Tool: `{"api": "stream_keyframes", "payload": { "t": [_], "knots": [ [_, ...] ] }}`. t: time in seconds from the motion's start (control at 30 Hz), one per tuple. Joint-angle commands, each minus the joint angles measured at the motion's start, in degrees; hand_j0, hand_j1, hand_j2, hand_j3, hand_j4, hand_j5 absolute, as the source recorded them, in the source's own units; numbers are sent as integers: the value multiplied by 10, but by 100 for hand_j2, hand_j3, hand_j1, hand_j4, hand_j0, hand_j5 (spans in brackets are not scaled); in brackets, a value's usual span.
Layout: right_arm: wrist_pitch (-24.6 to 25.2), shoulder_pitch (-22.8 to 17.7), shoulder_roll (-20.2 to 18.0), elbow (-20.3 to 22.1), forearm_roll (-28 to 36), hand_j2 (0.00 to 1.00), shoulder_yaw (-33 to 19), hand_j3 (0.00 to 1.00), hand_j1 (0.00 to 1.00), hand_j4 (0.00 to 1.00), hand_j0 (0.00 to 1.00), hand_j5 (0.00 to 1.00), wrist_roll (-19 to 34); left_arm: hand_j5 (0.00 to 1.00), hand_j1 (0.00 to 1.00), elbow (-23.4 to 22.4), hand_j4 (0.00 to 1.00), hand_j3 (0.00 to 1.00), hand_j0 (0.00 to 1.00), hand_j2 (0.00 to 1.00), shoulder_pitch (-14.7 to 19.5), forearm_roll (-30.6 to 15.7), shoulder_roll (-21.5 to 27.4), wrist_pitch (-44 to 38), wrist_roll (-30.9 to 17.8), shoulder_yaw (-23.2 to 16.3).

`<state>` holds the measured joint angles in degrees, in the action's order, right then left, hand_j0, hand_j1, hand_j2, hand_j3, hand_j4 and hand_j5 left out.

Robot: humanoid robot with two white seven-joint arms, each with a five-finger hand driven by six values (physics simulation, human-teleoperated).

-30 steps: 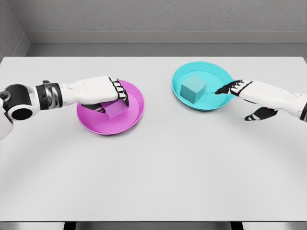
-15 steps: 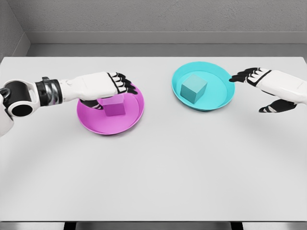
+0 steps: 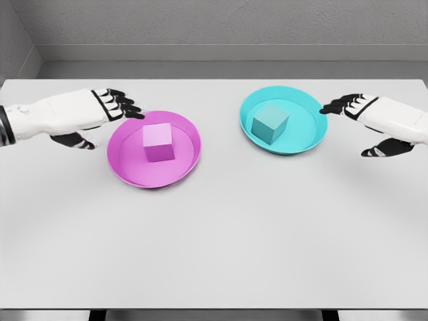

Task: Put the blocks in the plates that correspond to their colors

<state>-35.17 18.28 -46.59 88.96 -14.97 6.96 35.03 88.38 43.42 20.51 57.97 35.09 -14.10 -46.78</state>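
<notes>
Flat white table (image 3: 214, 234) fills most of frame; grey wall along top edge.

Round magenta plastic plate (image 3: 127, 170), left of centre. Magenta cube block (image 3: 158, 142) sits inside it, approx. mid-plate, flat on its base, clear of rim on all sides.

Round cyan plastic plate (image 3: 314, 137), upper right of centre. Cyan cube block (image 3: 269, 123) rests inside, slightly left of plate centre, flat, turned at an angle to frame edges. Both blocks match plate colour.

White left hand (image 3: 80, 115), black fingertips, enters from left edge at upper left. Fingers extended and loosely spread, thumb hanging below; holds nothing. Fingertips reach to just above plate's upper-left rim; apart from magenta block.

White right hand (image 3: 371, 120) enters from right edge, upper right. Fingers extended toward cyan plate's right rim, thumb dropped below; relaxed, holds nothing. Fingertips near rim, contact can't be determined. Well clear of cyan block.

Plates well apart from each other.
</notes>
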Motion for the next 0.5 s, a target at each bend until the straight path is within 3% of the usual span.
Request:
{"api": "stream_keyframes", "payload": {
  "t": [0.0,0.1,0.47],
  "knots": [
    [2,0,-1,-1,4,100,1,100,100,100,100,100,0,100,100,28,100,100,100,100,-1,-15,34,-1,0,22],
    [2,0,-1,-3,4,100,1,100,100,100,100,100,0,100,100,56,100,100,100,100,-18,-15,103,-1,0,21],
    [2,0,-4,-2,4,100,1,100,100,100,100,100,0,100,100,68,100,100,100,100,-18,-14,94,-1,-2,22]
  ]
}}
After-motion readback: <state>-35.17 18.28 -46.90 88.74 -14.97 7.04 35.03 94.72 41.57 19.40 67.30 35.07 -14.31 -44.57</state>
